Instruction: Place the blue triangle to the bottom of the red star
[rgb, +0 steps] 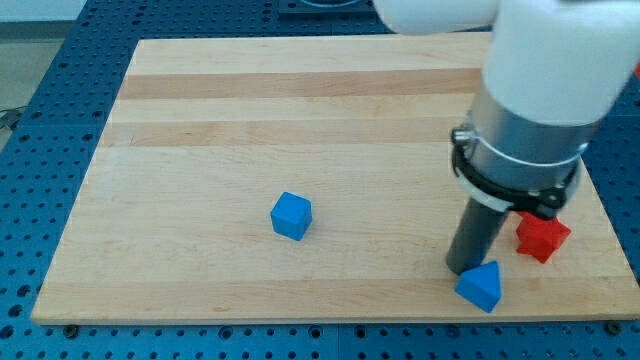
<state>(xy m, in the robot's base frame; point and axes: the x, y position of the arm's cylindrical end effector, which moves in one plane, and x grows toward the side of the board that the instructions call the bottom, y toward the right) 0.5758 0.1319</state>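
The blue triangle (481, 285) lies near the board's bottom edge at the view's lower right. The red star (541, 237) sits just up and to the right of it, partly hidden by the arm. My tip (462, 270) rests on the board, touching or almost touching the triangle's upper left side, and left of the red star. A blue cube (291, 215) lies near the board's middle, well to the left of my tip.
The wooden board (200, 120) lies on a blue perforated table (40, 120). The arm's large white and grey body (535, 100) covers the board's upper right part.
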